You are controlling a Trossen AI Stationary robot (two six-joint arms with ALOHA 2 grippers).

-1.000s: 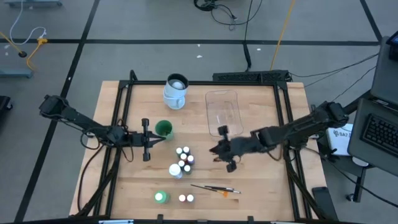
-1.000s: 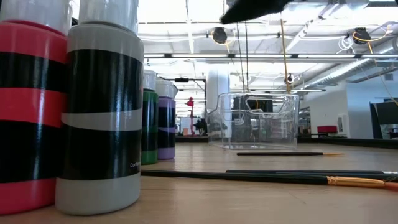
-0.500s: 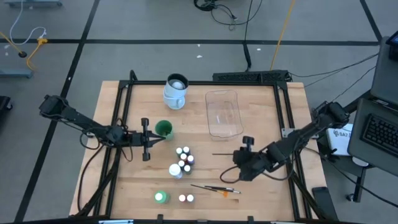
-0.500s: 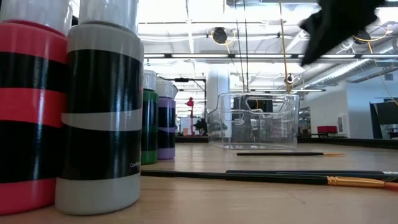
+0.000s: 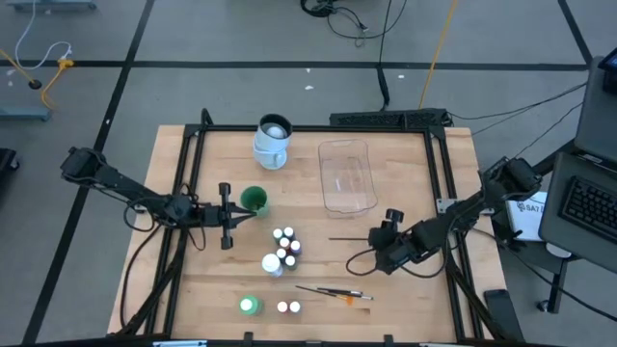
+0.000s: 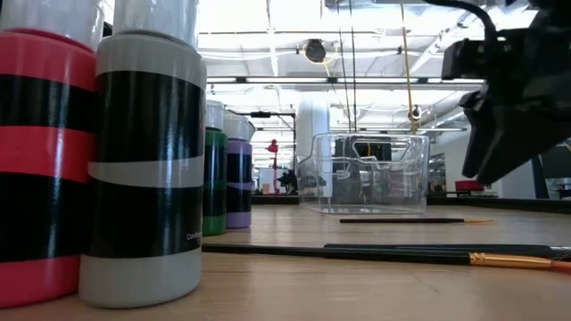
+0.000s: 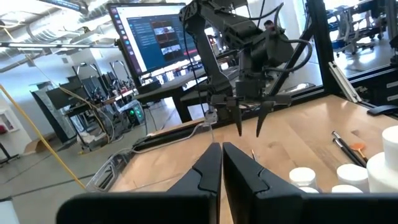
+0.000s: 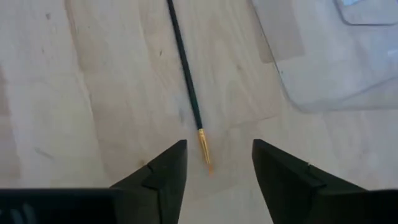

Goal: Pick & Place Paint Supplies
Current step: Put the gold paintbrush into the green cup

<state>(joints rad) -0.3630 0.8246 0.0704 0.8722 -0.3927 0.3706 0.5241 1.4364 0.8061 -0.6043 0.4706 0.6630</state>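
From where I stand, the right pincer [image 5: 384, 237] hangs over the lower right of the worktop [image 5: 405, 299], jaws spread wide and empty. The right wrist view looks straight down between them at a thin dark-handled brush [image 8: 188, 87], its gold ferrule and bristle tip nearest the pincer; in the high view the brush [image 5: 349, 239] lies flat just below the clear tray [image 5: 345, 175], near the frame's centre right.

That brush looks light, stiff and very slim, likely to roll or skate on the wood. I would pinch it across the handle near the middle, never on the bristles, and press close to the boards to catch it.

The right arm reaches in from the right edge, elbow bent, wrist tipped down. The left pincer [image 5: 228, 217] waits at centre left beside the green bottle [image 5: 254, 200], fingers shut on nothing, arm stretched well above the worktop. Small white-capped bottles [image 5: 284, 245] cluster at lower centre, with two more brushes [image 5: 335, 292] beneath.
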